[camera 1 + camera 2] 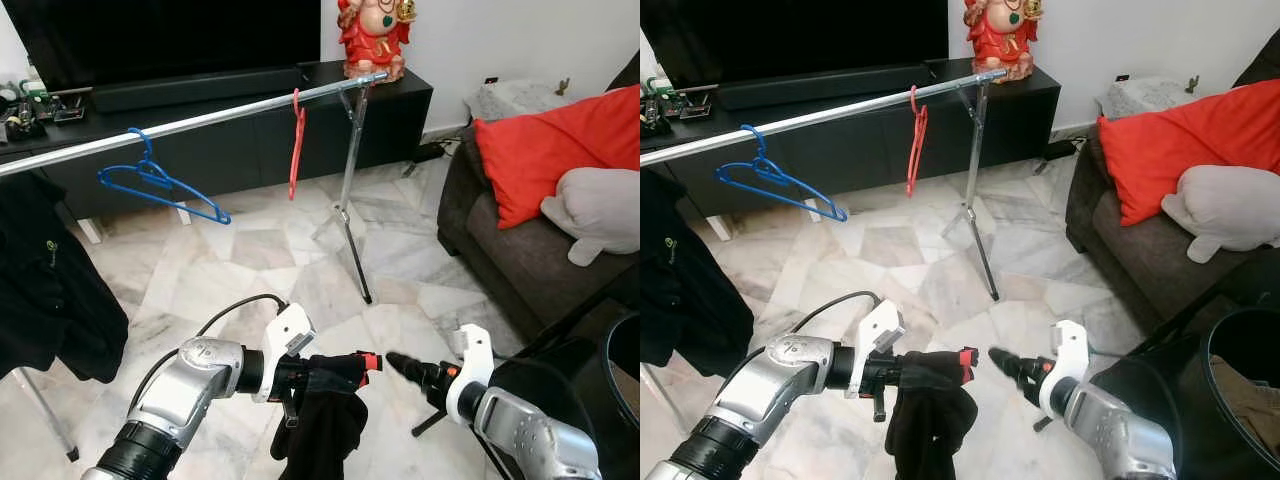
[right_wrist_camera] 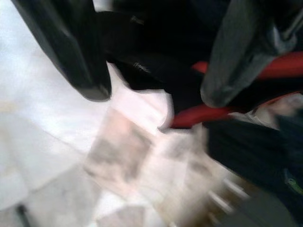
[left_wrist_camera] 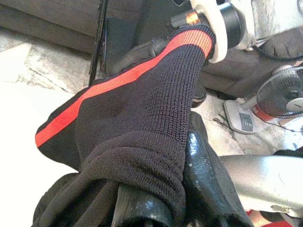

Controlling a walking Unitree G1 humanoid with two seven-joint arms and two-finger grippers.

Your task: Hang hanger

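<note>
My left gripper is shut on a black garment with a red stripe, which hangs bunched below the fingers, low over the floor. In the left wrist view the garment drapes over one finger. My right gripper is open a short way right of the garment's red cuff, pointing at it; its fingers stand apart in the right wrist view. Further off, a silver rail carries a blue hanger and a red hanger.
A black garment hangs at the rail's left end. The rack's tripod leg stands ahead on the marble floor. A dark sofa with a red cushion is on the right, and a black basket sits near right. A black TV cabinet lines the back.
</note>
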